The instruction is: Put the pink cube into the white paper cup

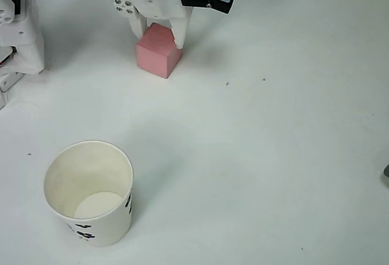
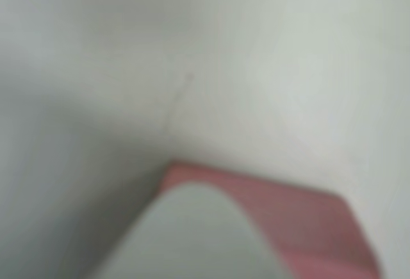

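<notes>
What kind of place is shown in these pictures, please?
Probably a lab or hobby bench for robot practice. A plain white table carries a pink cube, an empty paper cup and a small dark grey object at the right edge, and the arm's white gripper straddles the cube, with what looks like another white device at the left edge.

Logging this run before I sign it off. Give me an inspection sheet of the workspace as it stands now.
Surface: white table, a few tiny dark specks.
Job's things: pink cube on the table at the top of the overhead view; white paper cup upright at lower left, nothing inside, well apart from the cube.
Clutter: a small dark grey object, partly in view at the right edge.
Gripper: gripper down at the cube, white fingers on either side of it; whether they press it I cannot tell. The wrist view is blurred, with one finger in front of the cube.
Cables: nothing seen.
Surroundings: white machine part at the left edge.
</notes>
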Available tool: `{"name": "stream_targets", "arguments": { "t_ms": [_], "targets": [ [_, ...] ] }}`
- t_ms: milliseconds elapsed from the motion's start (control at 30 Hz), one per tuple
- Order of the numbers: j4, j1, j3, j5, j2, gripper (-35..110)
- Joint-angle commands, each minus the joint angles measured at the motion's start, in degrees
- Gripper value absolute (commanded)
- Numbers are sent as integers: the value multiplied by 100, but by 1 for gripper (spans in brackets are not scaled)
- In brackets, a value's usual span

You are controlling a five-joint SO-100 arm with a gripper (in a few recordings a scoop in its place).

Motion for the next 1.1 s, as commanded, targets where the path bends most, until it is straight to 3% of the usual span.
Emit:
{"name": "stream_targets", "arguments": {
  "t_ms": [0, 433, 867, 1067],
  "targets": [
    [448, 132, -642, -167, 545, 6],
    [1688, 923, -1450, -1116, 1178, 6],
    [2268, 2338, -1854, -2338, 2101, 6],
    [2751, 3059, -2848, -2909, 1898, 6]
  ]
}}
